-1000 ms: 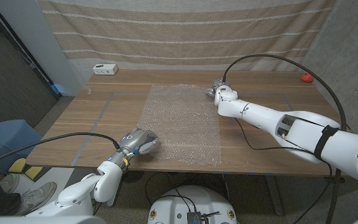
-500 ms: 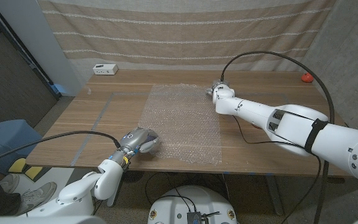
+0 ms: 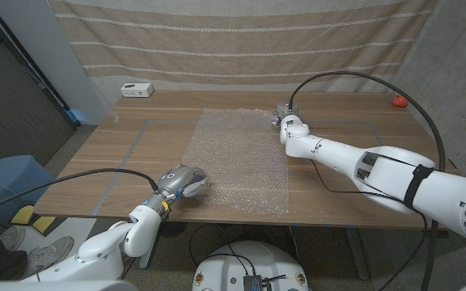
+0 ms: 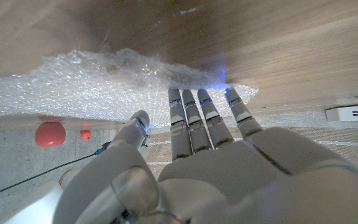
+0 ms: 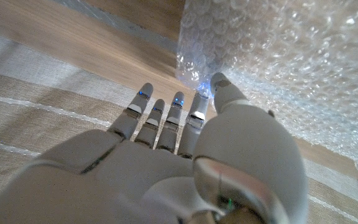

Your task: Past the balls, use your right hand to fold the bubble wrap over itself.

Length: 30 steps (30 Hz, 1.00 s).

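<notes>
Wrap point(image 3: 237, 160) lies spread on the table point(image 3: 120, 162) in the middle of the head frame, running from the near edge at lower centre up toward the far side; it looks flat, in one layer, with its top edge slightly rumpled. Nearest, at lower left of the head frame, the left hand point(image 3: 182, 182) sits at the wrap's lower left corner; the left wrist view shows its fingers point(image 4: 191, 115) straight and side by side, tips at the sheet's edge, holding nothing, though whether they touch the plastic is unclear. Farther up, right of centre, the right hand point(image 3: 288, 123) is at the wrap's upper right corner, its white arm point(image 3: 362, 162) coming in from the lower right. In the right wrist view its fingers point(image 5: 166, 121) reach along the wood while the thumb point(image 5: 219, 87) lies against the bubbled corner; I cannot tell whether the corner is pinched or only touched. A white box point(image 3: 137, 90) sits at the upper left of the table, and a small red thing point(image 3: 398, 100) at its upper right. Striped cloth point(image 3: 241, 40) hangs behind.
</notes>
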Available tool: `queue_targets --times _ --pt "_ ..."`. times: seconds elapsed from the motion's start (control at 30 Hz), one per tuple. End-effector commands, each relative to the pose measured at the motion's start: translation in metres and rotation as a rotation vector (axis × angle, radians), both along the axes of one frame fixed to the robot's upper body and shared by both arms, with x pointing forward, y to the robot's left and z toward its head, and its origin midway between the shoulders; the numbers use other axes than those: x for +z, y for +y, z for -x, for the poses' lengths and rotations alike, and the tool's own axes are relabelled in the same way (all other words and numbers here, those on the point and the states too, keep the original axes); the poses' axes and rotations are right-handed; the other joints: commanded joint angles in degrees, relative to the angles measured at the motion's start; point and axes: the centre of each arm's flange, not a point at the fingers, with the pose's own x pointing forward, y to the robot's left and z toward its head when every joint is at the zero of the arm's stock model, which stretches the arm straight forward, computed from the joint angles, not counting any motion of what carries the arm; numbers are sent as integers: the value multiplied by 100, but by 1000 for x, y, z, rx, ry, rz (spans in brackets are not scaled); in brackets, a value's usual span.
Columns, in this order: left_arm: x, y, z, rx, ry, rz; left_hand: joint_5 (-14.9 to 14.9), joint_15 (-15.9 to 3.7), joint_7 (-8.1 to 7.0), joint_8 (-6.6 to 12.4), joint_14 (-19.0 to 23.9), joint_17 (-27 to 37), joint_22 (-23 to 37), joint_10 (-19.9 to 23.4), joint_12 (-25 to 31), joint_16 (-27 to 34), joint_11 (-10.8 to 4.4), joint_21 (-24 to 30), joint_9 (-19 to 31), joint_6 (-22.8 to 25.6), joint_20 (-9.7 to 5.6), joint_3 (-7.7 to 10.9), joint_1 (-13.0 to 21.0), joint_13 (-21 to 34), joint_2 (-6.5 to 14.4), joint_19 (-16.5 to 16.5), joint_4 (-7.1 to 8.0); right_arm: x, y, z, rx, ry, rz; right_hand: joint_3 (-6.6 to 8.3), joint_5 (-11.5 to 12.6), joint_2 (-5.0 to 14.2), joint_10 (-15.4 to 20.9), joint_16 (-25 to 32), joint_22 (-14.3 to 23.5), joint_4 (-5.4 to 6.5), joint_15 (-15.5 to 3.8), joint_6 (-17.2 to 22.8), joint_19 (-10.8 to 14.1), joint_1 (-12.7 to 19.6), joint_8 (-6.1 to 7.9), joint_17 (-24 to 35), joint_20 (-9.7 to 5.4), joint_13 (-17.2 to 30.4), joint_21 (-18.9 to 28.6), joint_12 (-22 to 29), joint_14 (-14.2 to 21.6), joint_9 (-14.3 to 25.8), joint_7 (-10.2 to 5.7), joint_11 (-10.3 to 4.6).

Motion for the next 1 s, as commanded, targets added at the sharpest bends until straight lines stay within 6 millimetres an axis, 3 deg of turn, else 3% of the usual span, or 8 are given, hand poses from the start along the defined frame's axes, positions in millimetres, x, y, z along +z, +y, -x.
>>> queue_targets --times 0.03,0.2,0.53,1.0 --pt "1 0 -3 0 11 -1 -3 16 -4 1 -32 8 13 -15 -18 -27 0 -4 26 -29 8 1 -19 -3 -21 -26 27 6 -8 21 240 -137 -223 26 -42 36 165 79 17 31 -343 136 102 164 23 30 35 10 33 37 135 156 9 8" --pt "2 -1 -5 -3 11 1 -6 9 -11 -3 -36 6 12 -16 -26 -41 -7 -6 26 -35 15 0 -29 -5 -22 -28 27 12 -13 29 353 -132 -319 51 -66 27 211 70 18 -6 -296 215 100 312 46 27 68 9 17 15 138 120 143 73" --pt "5 -4 -10 -12 16 -3 -11 8 -20 -12 -36 -1 12 -20 -44 -71 -9 -12 26 -48 16 4 -48 -11 -21 -33 25 23 -26 45 545 -179 -525 39 -116 2 290 89 23 1 -320 257 167 407 51 34 72 9 32 1 196 84 177 80" --pt "10 -4 -14 -19 17 -19 -18 1 -12 -15 -31 -4 11 -18 -63 -105 -2 -22 26 -48 18 5 -75 -16 -20 -44 26 36 -28 51 755 36 -542 0 -187 -100 295 17 36 -10 -158 371 102 600 45 20 145 8 -9 -86 58 17 204 46"
